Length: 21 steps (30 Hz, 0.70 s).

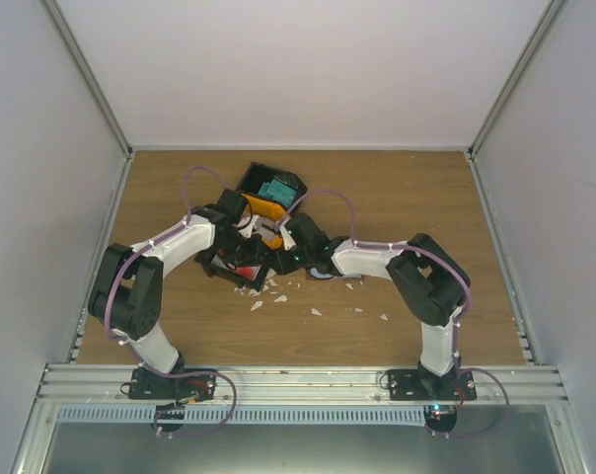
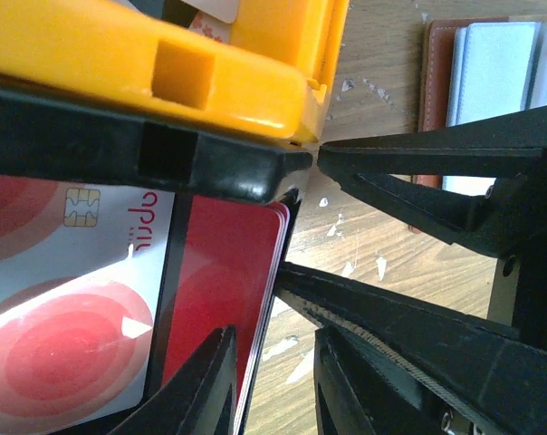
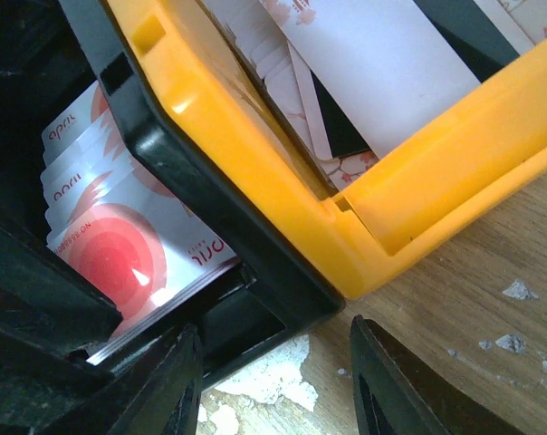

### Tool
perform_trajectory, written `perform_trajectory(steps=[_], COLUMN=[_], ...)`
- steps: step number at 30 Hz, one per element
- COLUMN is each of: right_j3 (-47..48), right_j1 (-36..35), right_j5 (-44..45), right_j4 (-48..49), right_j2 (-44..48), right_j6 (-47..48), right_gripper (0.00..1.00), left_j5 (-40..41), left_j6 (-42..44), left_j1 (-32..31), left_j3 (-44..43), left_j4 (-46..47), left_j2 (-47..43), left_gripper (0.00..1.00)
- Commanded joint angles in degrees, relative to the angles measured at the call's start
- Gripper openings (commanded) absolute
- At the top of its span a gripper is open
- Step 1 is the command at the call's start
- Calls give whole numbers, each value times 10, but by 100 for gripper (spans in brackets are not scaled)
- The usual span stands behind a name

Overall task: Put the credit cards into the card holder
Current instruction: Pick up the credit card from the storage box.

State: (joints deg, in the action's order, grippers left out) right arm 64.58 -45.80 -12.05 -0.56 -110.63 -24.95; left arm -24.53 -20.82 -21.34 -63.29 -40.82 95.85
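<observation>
Seemingly still at pick-up: L tool (image 2: 255, 313) open astride the red-and-white credit cards (image 2: 65, 299) in the tray's (image 2: 165, 154) black slot, R tool (image 3: 273, 331) open at its corner, card holder (image 2: 434, 100) open on desk (image 3: 491, 272) nearby; next needs pinching one card only.

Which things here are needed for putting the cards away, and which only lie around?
Needed:
credit cards
card holder

Only lying around:
black-and-orange tray, with cards in it
white scraps
</observation>
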Motion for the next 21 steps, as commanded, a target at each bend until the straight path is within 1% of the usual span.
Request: perform_trajectory(steps=[1,6,8,10,14,21], right_j3=[-14,-28,-38,-52,-78,-87], right_j1=[-7,-4,-2,-1,7,15], right_j5=[14,28,30,32,29,32], right_j4=[-9,3,4,24,46,46], right_j2=[-10,10,19,29,46,51], right_j6=[-12,-24,-28,-33,-34,-39], right_gripper=[46,46,45,45,41,41], left_j5=[12,21,27,29,25,1], left_j6=[-3,7,12,15,15,16], left_j1=[-2,-3,-3,-3,-4,-5], left_j3=[5,11,17,21,31,32], left_j4=[-5,3,11,15,20,16], left_j2=[-17,-14,-10,-4,0,-4], left_gripper=[30,41,43,43,42,32])
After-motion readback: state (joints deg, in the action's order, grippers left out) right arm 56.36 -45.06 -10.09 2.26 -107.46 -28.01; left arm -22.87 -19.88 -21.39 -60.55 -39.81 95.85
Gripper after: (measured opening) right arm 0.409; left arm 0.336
